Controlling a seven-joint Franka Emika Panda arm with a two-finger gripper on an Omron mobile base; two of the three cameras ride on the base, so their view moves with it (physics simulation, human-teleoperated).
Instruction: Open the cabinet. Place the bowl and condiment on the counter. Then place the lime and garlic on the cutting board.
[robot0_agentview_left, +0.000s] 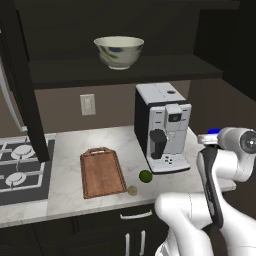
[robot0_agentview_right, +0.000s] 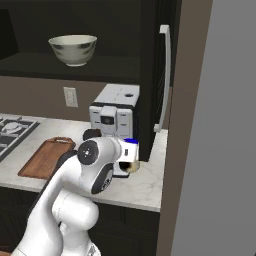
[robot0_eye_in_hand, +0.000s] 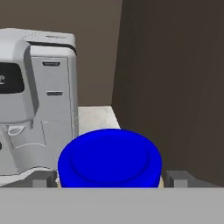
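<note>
The cabinet (robot0_agentview_left: 125, 72) stands open, and the cream bowl (robot0_agentview_left: 119, 51) (robot0_agentview_right: 73, 49) sits on its shelf. My gripper (robot0_eye_in_hand: 111, 178) (robot0_agentview_right: 129, 160) is down at the counter (robot0_agentview_left: 70, 150) (robot0_agentview_right: 140, 187), right of the coffee machine. It is closed on the blue-lidded condiment (robot0_eye_in_hand: 109, 159) (robot0_agentview_right: 131, 156) (robot0_agentview_left: 214, 131), held between its fingertips. Whether the jar rests on the stone I cannot tell. The lime (robot0_agentview_left: 145, 176) and garlic (robot0_agentview_left: 132, 190) lie on the counter just right of the cutting board (robot0_agentview_left: 102, 172) (robot0_agentview_right: 45, 159).
A white coffee machine (robot0_agentview_left: 162, 127) (robot0_agentview_right: 115, 112) (robot0_eye_in_hand: 35, 96) stands right beside the jar. A dark cabinet door with a long silver handle (robot0_agentview_right: 166, 75) and a brown wall close in on the right. A stove (robot0_agentview_left: 20, 170) lies at the left.
</note>
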